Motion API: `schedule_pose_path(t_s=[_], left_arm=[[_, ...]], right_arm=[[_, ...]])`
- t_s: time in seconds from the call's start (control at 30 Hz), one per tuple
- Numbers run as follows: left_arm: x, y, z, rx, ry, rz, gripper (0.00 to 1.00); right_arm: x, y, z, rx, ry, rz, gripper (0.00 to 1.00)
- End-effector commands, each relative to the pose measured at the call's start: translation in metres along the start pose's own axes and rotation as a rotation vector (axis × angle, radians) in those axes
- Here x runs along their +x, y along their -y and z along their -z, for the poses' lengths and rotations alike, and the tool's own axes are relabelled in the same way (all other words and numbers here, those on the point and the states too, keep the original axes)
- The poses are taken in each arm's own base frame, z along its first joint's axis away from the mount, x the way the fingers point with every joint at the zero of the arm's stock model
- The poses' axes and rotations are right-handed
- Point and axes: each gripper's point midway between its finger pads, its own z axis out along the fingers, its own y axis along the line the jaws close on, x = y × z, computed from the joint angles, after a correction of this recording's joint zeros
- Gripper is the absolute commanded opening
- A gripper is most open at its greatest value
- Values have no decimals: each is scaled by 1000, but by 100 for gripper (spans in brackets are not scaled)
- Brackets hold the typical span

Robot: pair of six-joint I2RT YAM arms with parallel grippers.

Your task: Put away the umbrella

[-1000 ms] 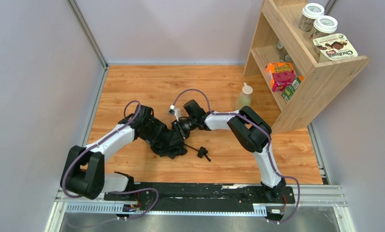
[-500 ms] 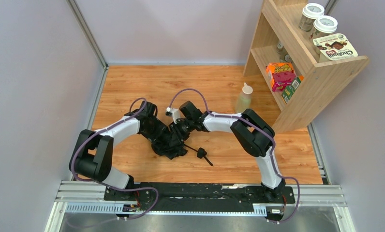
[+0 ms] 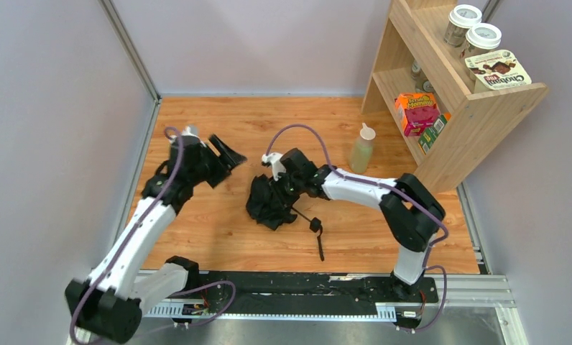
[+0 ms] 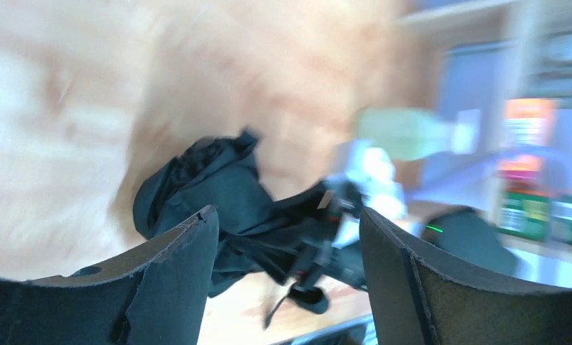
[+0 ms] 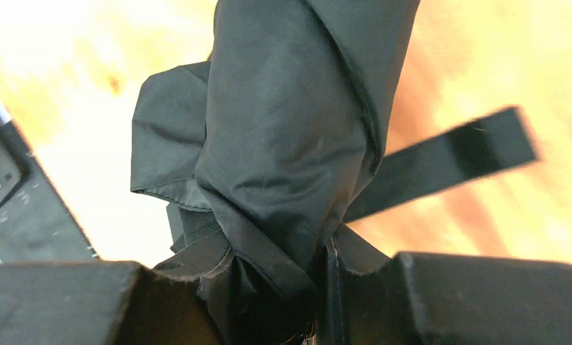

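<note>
Umbrella [image 3: 271, 203] bunched mid-worktop [image 3: 218, 230], pinched at its canopy by right gripper [image 3: 282, 192]; handle [image 3: 315, 225] trailing toward 5 o'clock. Left gripper [image 3: 225, 151] at 10 o'clock, jaws wide, holding nothing. Risk: loose fabric slipping from that single pinch, or unfurling.

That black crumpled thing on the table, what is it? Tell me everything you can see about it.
It is the umbrella, a small folding one in matte black cloth, lying bunched and wrinkled on the wooden table. A thin black shaft sticks out toward the near edge, ending in a small handle with a strap. The right gripper pinches a fold of the cloth; the left gripper is open and away from it.
</note>
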Motion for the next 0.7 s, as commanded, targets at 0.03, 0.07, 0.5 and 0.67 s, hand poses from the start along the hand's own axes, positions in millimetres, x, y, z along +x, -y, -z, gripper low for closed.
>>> schedule_pose_path(t_s=[0.03, 0.07, 0.5, 0.67], left_arm=[[-52, 70, 103, 255, 277, -208, 78], [-50, 70, 115, 278, 297, -221, 78], [-7, -49, 141, 81, 372, -127, 75], [3, -93, 158, 14, 447, -73, 74]], right_arm=[[-97, 50, 98, 382, 254, 183, 0], [-108, 65, 112, 486, 278, 212, 0], [-151, 100, 116, 1407, 146, 896, 0], [-86, 64, 47, 1212, 63, 977, 0]])
